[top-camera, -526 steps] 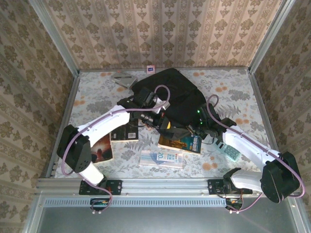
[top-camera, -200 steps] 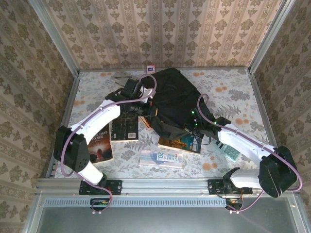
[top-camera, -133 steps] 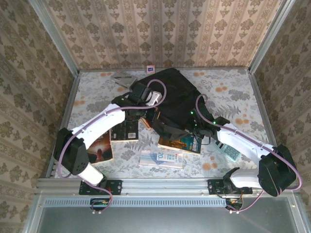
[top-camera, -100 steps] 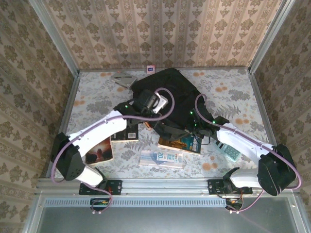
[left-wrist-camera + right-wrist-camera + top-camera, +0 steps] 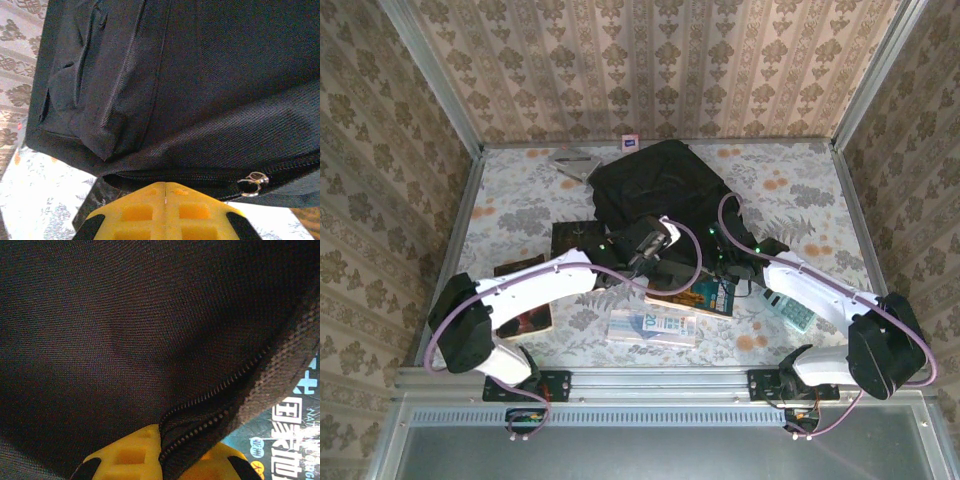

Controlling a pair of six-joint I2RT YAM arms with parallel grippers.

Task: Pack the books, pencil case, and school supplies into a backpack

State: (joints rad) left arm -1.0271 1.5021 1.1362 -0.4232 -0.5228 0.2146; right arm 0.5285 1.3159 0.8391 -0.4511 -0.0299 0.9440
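The black backpack [image 5: 660, 190] lies at mid-table. My left gripper [image 5: 655, 243] is at its near edge, shut with nothing between the yellow fingers [image 5: 165, 185], just short of the zip opening [image 5: 190, 176] and its metal pull [image 5: 252, 181]. My right gripper [image 5: 720, 258] is shut on the backpack's zip edge [image 5: 172, 440]. A brown-and-teal book [image 5: 705, 295] [image 5: 295, 425] lies partly under that edge. The black book [image 5: 572, 238] lies left of the bag. The dark book with the orange glow [image 5: 528, 320] sits partly under my left arm. The orange book is hidden.
A flat banknote-print case [image 5: 652, 326] lies near the front. A teal textured block [image 5: 788, 310] sits by my right arm. The pink-white packet [image 5: 630, 143] and a grey flat item [image 5: 575, 162] are at the back wall. Metal rails edge the table.
My left arm has swung from the backpack's front-left part to its near edge, uncovering the black book's far part but covering its near part. The right gripper has held its place on the zip edge.
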